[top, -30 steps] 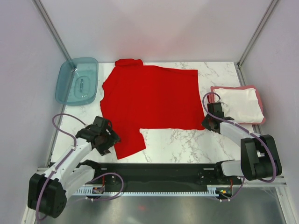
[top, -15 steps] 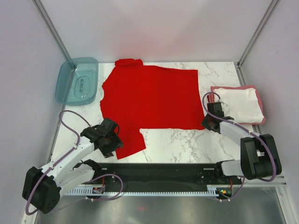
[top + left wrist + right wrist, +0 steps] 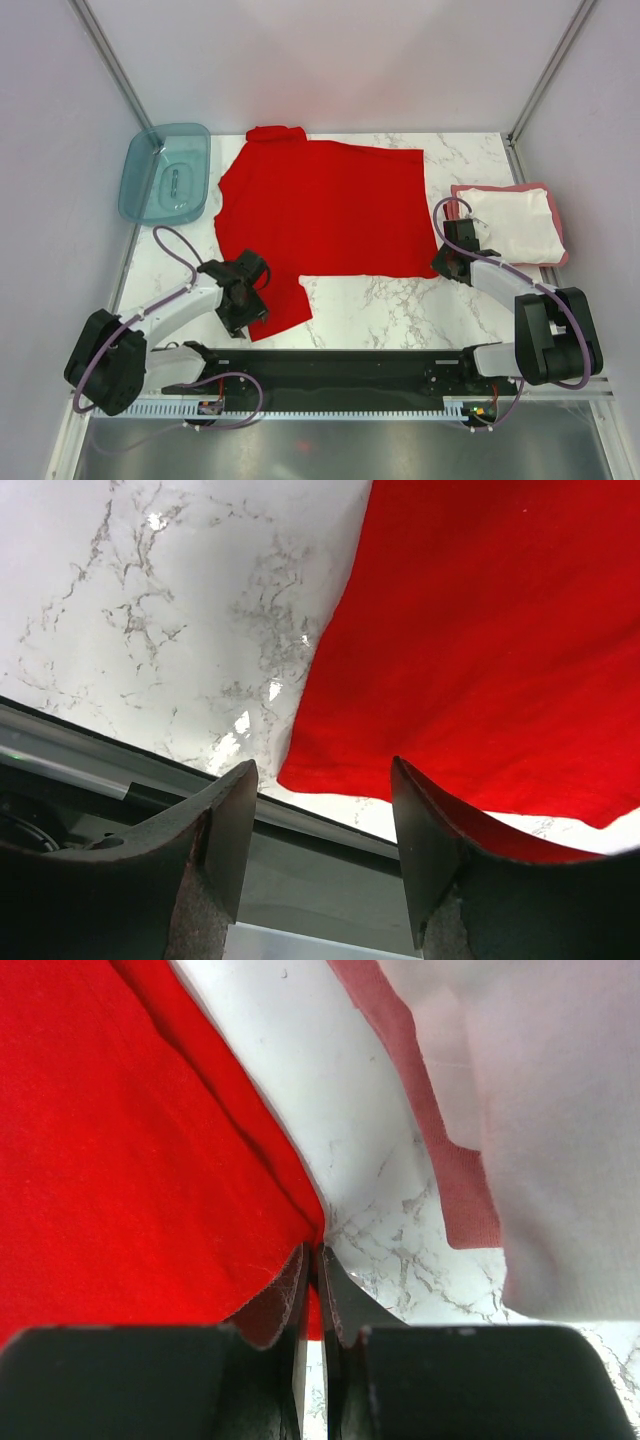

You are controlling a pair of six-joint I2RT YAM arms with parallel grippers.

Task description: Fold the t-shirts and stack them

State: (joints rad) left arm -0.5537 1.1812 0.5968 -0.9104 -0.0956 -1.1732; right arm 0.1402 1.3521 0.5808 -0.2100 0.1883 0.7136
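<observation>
Here, seen from the top camera, a bright red t-shirt [image 3: 320, 205] lies spread flat across the middle of a marble table [image 3: 400, 300]. Its collar points toward 9 o'clock, and a flap of cloth reaches down toward 7 o'clock.

The left gripper [image 3: 252, 300] sits at that 7 o'clock flap. Its jaws stand clearly apart and grip nothing. In the left wrist view the two dark fingers [image 3: 225, 830] frame the shirt's near edge [image 3: 480, 630]. The red cloth lies on the marble between and beyond them, and the right-hand finger overlaps the hem. Whether either finger touches the cloth cannot be told.

The right gripper [image 3: 445, 262] is at the shirt's 4 o'clock corner. The right wrist view shows its jaws [image 3: 312, 1255] pressed almost together, with the red fabric [image 3: 110, 1160] pinched at its edge between them.

At 3 o'clock on the table, well apart from the red shirt's body, a folded white t-shirt [image 3: 512, 225] rests on a folded dull pinkish-red t-shirt [image 3: 500, 187]. The lower one shows only as a border around the white. The same pair fills the wrist view at 2 o'clock, white [image 3: 560, 1110] over pinkish-red [image 3: 455, 1175], with bare marble between it and the pinched corner.

A translucent teal tub [image 3: 165, 172] sits at 10 o'clock, just beside the red shirt's sleeve.
</observation>
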